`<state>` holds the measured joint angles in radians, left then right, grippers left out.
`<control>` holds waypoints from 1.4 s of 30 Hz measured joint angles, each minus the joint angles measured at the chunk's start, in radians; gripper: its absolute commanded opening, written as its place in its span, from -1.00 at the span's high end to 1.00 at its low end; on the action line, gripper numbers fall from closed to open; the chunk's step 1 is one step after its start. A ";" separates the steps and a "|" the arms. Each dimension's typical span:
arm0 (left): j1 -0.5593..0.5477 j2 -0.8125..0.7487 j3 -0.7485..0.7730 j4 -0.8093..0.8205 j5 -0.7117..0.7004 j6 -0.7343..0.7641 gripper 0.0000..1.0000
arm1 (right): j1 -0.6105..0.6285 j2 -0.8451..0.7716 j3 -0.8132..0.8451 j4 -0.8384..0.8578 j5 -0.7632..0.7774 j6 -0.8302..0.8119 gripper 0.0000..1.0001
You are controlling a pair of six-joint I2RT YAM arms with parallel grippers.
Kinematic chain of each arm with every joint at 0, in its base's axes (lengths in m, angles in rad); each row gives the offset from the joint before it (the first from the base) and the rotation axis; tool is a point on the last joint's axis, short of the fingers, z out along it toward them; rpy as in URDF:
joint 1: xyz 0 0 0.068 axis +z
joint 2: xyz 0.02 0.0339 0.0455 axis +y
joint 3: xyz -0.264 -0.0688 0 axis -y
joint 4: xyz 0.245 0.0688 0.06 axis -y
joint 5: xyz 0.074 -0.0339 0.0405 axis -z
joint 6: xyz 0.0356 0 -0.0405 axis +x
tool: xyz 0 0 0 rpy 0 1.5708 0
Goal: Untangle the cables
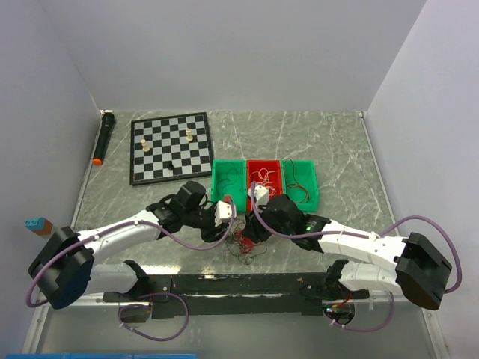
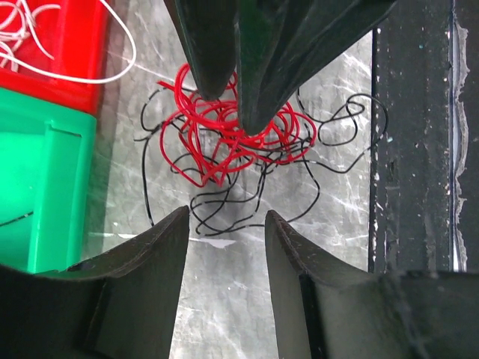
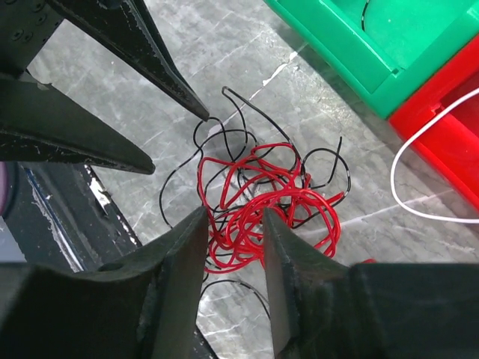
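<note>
Because the cables [image 2: 217,146] lie just above the open, empty left gripper [image 2: 227,217] in its view, the open right gripper [image 3: 234,217], straddling red loops, is nearer.

Points left gripper [image 2: 226,217] and right gripper [image 3: 234,215] slantwise downward, facing one another, tips near but not touching. Holds both pairs of jaws parted, a clear gap inside each.

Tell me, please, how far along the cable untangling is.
Done: white wires lie in the red bin. In hand: the left gripper and right gripper, both open, sit at the tangle of red and black wires. To do: that tangle is knotted on the table.
</note>
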<state>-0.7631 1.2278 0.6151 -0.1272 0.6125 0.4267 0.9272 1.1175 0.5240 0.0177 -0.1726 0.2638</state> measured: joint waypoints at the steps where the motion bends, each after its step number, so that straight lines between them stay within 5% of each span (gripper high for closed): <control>1: 0.000 0.000 0.000 0.006 0.000 -0.002 0.00 | 0.000 0.003 0.000 0.003 0.000 0.000 0.41; 5: -0.005 0.002 0.000 0.017 -0.001 -0.005 -0.01 | 0.000 0.026 0.000 0.015 -0.001 -0.001 1.00; 15: -0.051 0.051 0.000 0.102 -0.011 -0.039 -0.39 | 0.002 -0.262 0.000 -0.028 0.025 0.034 1.00; 29: -0.150 0.106 -0.019 0.190 -0.033 -0.032 -0.35 | 0.003 -0.380 -0.001 -0.119 0.027 0.079 1.00; 31: -0.156 0.109 -0.023 0.190 -0.034 -0.021 -0.25 | 0.003 -0.397 0.007 -0.137 0.031 0.078 1.00; 36: -0.159 0.111 -0.024 0.194 -0.036 -0.005 0.50 | 0.003 -0.428 0.056 -0.169 0.034 0.075 1.00; 42: -0.159 0.108 -0.050 0.214 -0.053 -0.001 0.84 | 0.003 -0.448 0.080 -0.169 0.034 0.076 1.00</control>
<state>-0.9226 1.3357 0.5655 0.0868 0.5598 0.4259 0.9298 0.6697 0.6041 -0.1513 -0.1390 0.3393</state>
